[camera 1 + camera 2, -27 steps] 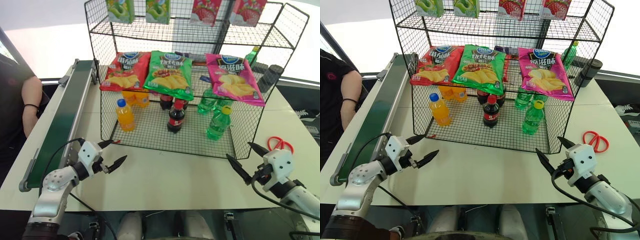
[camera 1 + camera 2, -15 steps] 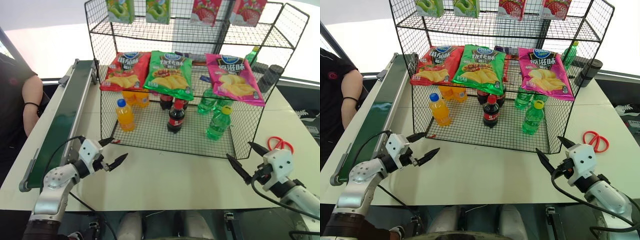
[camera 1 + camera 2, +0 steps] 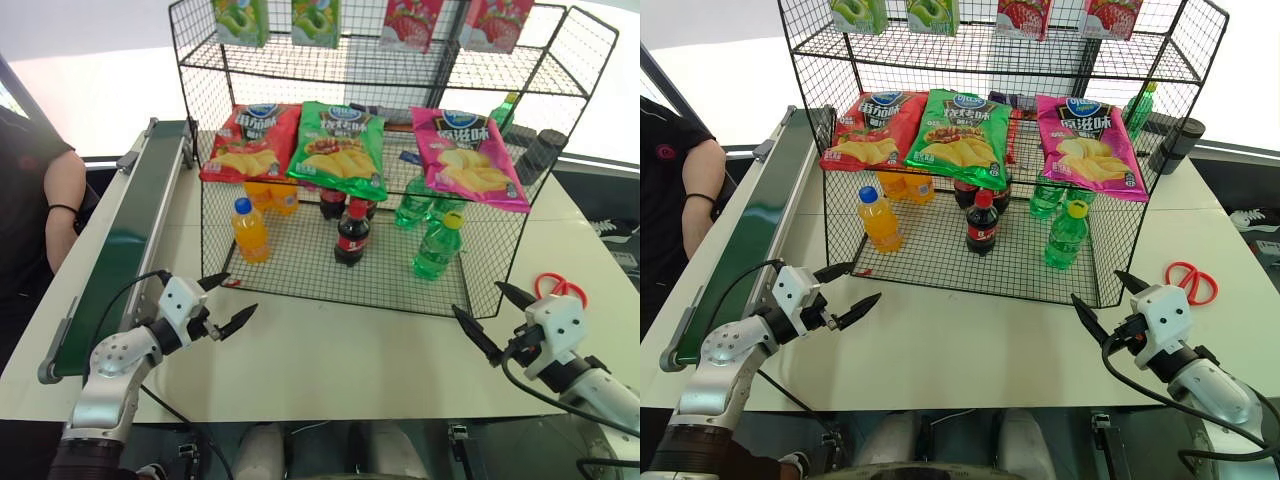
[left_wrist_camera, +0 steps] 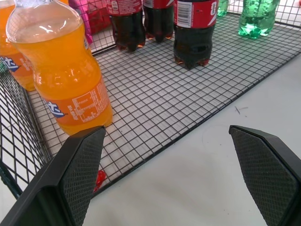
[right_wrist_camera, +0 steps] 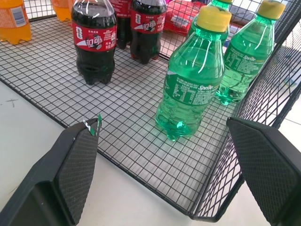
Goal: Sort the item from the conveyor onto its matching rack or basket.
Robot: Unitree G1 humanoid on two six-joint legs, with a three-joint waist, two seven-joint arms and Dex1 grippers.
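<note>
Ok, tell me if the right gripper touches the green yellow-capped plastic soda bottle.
Apart. In the right eye view the open right gripper hangs over bare table outside the black wire basket; the bottle stands inside.

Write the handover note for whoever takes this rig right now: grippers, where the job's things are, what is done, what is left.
Left gripper: open, holding nothing, over the table in front of the basket.
Right gripper: open, holding nothing, near the basket's front right corner.
Green soda bottle: upright in the black wire basket, right side, with other green bottles behind it.
Conveyor: no item visible on the belt.
Done: by the look of it, the green bottle is sorted with its kind.
Left: nothing obvious; watch the belt for the next item.
</note>
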